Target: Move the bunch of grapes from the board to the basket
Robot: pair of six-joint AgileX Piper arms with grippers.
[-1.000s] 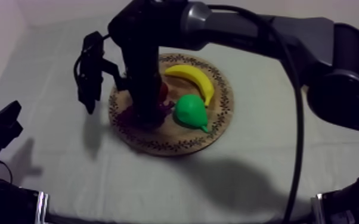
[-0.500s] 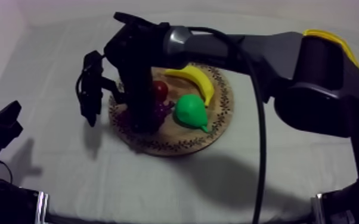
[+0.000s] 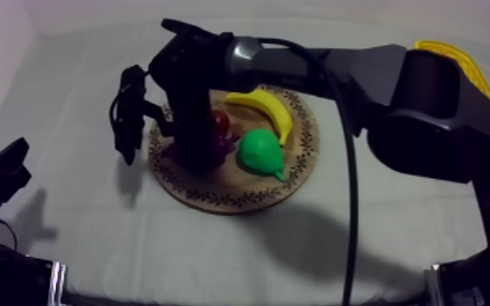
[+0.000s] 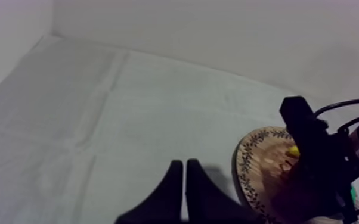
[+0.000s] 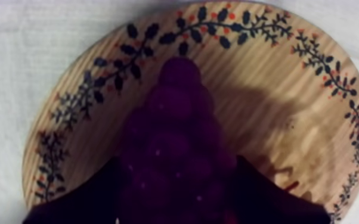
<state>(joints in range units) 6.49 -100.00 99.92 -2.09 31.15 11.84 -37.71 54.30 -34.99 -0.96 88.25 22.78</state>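
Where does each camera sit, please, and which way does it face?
Top view: overhead, slanting down on the wooden board; right arm over it, left end effector low.
Left wrist view: on left arm, facing across cloth toward the board; own fingers together.
Right wrist view: on right arm, down onto the bunch of grapes between its fingers.
All share the board.
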